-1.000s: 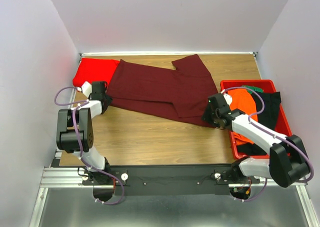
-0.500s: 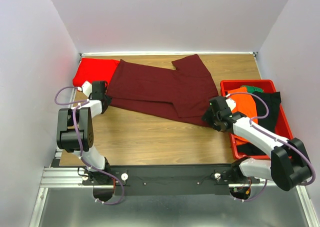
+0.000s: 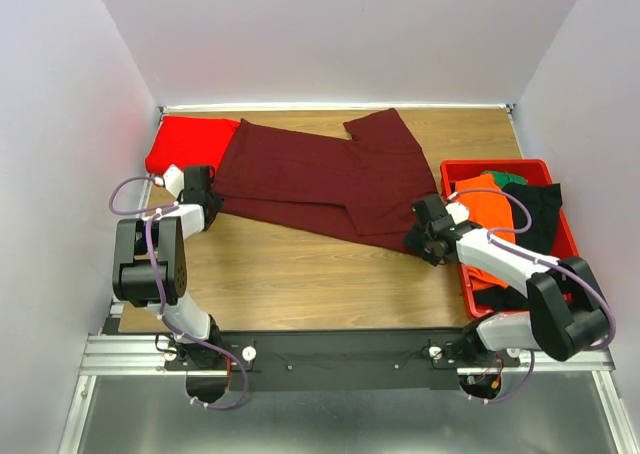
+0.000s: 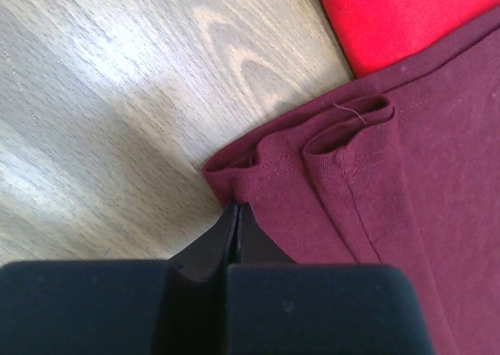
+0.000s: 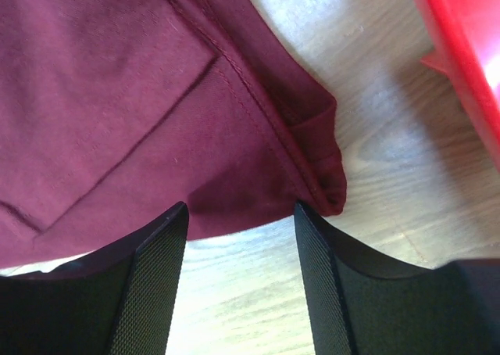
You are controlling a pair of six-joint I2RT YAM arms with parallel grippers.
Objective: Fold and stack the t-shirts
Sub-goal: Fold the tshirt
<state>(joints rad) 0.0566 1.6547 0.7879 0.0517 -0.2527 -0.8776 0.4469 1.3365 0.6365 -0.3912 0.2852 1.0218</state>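
Wooden tabletop [image 3: 300, 274] is stretching between pale walls, and both arms are reaching low over it from the near edge.

The left gripper [image 4: 237, 213] is pressing its jaws fully together right at a folded hem corner of the maroon t-shirt [image 3: 320, 174]. Whether any cloth is caught between them I cannot tell. Just past its tips the hem is curling into two small rolls. Farther ahead and to the right, the red t-shirt [image 3: 190, 139] is lying against the maroon one's edge.

The right gripper [image 5: 238, 210] is holding its jaws wide. One finger is standing on either side of the maroon shirt's opposite hem corner, which is lying on the wood between them, ungripped. Just to this gripper's right a red bin [image 5: 461, 42] is sitting.

Counting up, I am seeing two t-shirts on the table and one bin. Orange, black and green cloth is heaped inside it.
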